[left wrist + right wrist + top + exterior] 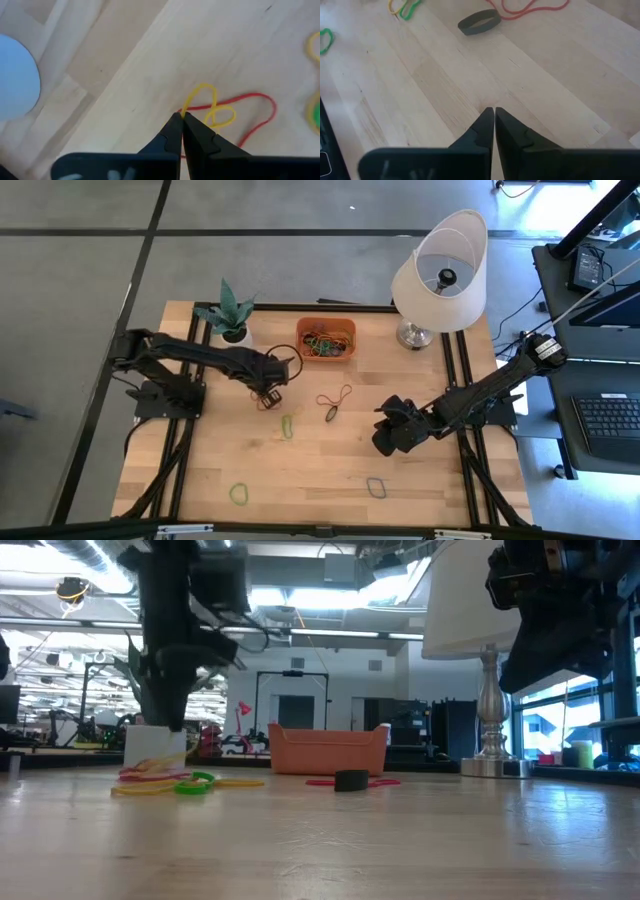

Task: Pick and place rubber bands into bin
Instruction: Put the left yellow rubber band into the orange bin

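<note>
My left gripper [268, 394] hangs over the table's left middle, pointing down, shut on a twisted yellow rubber band [210, 105] that lies over a red rubber band [260, 112]. The orange bin [326, 339], at the far middle, holds several bands. Loose on the wood lie a red loop [335, 396] beside a black band [330, 415], a yellow-green pair [287, 426], a green band [238, 494] and a grey-blue one [376, 487]. My right gripper [385, 442] hovers shut and empty at the right, above bare wood; the black band [480, 21] is ahead of it. My left gripper pinches one end of the yellow band [186, 111] between its two fingertips, coming from above and pointing down. The band runs away from the tips in a slack figure-eight over the red band. Whether its far loop is off the table, I cannot tell.
A white pot with a green plant [232, 320] stands left of the bin, and a lamp with a white shade [440, 270] stands to its right. Dark rails [462, 370] run along both table sides. Bare wood lies toward the near edge.
</note>
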`<act>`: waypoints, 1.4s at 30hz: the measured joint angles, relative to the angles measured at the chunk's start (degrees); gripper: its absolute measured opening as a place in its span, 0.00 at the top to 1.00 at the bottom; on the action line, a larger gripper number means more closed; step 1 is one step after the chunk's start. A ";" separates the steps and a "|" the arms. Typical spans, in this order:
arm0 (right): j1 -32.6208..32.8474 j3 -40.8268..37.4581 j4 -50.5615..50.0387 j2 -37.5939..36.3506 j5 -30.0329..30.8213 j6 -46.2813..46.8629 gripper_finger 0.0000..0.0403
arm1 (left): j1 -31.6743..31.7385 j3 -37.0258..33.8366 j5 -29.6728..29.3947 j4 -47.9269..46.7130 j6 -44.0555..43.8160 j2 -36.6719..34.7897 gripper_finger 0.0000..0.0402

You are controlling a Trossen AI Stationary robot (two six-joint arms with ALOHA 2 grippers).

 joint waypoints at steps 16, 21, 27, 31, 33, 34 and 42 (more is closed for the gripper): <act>-0.01 0.00 -0.33 0.00 0.02 -0.55 0.95 | -7.30 0.09 -3.95 -0.21 -10.60 -24.49 0.99; -0.01 0.00 -0.37 0.00 0.04 -0.57 0.95 | -11.46 0.11 -8.17 1.62 -12.30 -34.39 1.00; -0.01 -0.02 -0.42 0.00 0.04 -0.57 0.95 | -16.76 0.17 -12.92 10.94 -6.98 -42.23 1.00; -0.01 -0.02 -0.42 0.00 0.06 -0.57 0.95 | -18.88 0.17 -14.57 12.28 -5.41 -43.70 1.00; -0.01 -0.02 -0.45 0.00 0.06 -0.57 0.95 | -19.22 0.16 -10.17 9.67 -8.14 -42.77 1.00; -0.01 -0.02 -0.45 0.00 0.06 -0.57 0.95 | -19.22 -0.17 -8.20 8.04 -9.93 -41.93 1.00; -0.12 -0.02 -0.34 0.00 2.08 -0.28 0.95 | -20.45 -1.29 -16.95 -1.86 -21.89 -36.56 1.00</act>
